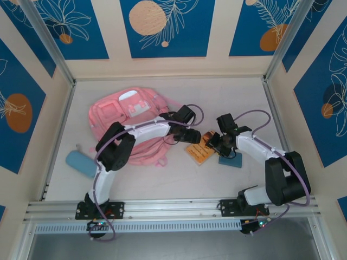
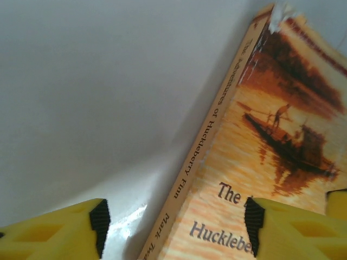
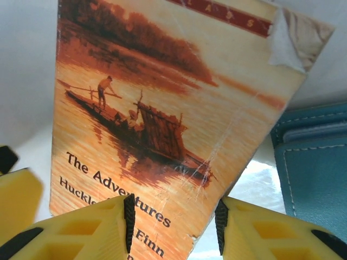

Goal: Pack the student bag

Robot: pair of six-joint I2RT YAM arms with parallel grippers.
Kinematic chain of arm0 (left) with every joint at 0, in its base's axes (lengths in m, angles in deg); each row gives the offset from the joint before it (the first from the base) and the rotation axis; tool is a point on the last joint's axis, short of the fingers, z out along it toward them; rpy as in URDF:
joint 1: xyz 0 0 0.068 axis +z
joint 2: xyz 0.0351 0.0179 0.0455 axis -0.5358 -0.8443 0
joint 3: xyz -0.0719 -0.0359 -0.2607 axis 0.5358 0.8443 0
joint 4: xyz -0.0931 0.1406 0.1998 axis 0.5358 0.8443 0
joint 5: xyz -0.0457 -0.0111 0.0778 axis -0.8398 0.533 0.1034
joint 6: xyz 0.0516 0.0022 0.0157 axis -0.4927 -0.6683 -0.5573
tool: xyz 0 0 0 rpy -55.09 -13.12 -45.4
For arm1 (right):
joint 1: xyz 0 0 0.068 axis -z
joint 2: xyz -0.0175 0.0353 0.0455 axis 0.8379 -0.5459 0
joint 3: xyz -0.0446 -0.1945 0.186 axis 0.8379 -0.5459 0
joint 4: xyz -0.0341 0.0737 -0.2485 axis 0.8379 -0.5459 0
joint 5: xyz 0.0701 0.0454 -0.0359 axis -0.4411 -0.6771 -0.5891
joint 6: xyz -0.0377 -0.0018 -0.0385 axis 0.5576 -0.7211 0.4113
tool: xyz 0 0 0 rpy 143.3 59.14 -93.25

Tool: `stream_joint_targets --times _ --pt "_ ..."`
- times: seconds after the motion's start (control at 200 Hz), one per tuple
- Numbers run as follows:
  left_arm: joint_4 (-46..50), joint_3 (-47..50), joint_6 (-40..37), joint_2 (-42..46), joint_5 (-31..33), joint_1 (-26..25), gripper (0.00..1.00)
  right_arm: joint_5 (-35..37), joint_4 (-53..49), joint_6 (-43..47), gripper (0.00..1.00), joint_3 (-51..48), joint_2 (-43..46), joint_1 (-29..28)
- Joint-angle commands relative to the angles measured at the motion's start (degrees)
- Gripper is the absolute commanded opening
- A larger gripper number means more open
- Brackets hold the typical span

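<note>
while pink bag (image 1: 116,115) lies on white tbl (image 1: 238,97), blue leaf-print walls (image 1: 179,32)

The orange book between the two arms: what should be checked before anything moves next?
1. Left gripper jaws apart, straddling the spine of the book: ok.
2. Right gripper jaws apart over the book's corner: ok.
3. Firm hold on the book by either gripper: not ok.
4. Student bag opened to take the book: cannot tell.
5. Free room around the book: not ok, the teal case lies right beside it.
</note>
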Motion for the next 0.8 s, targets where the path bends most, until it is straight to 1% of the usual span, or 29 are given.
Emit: stream_joint_targets --times 0.0,0.225,0.33,0.405,0.51,0.635,0.79 --pt "4.19 -3.15 -1.58 -2.21 -2.92 -0.98 0.61 -1.96 0.79 0.07 0.44 -0.57 -1.75 0.53" --pt "5.71 -1.20 -2.23 -1.79 -1.81 -2.59 0.39 -3.88 2.56 2.00 0.42 -0.79 -4.02 0.67" --pt "6.70 1.63 -2.66 0.12 -0.51 -3.63 0.32 -7.23 3.38 4.33 0.41 0.15 -5.03 0.33" --pt "8.02 4.23 -3.26 2.21 1.43 -4.60 0.28 -8.76 2.86 5.91 0.41 0.92 -5.79 -1.00" --pt "8.17 8.93 -3.39 5.68 2.43 -5.90 0.25 -9.70 2.16 7.59 0.40 1.17 -6.04 -2.89" --pt "8.10 13.34 -3.03 8.50 2.90 -7.16 0.26 -9.99 1.16 8.83 0.41 1.06 -5.29 -3.79" --pt "7.42 15.19 -1.05 10.27 5.75 -7.27 0.30 -3.76 -3.78 9.11 0.41 1.65 -4.38 -3.81"
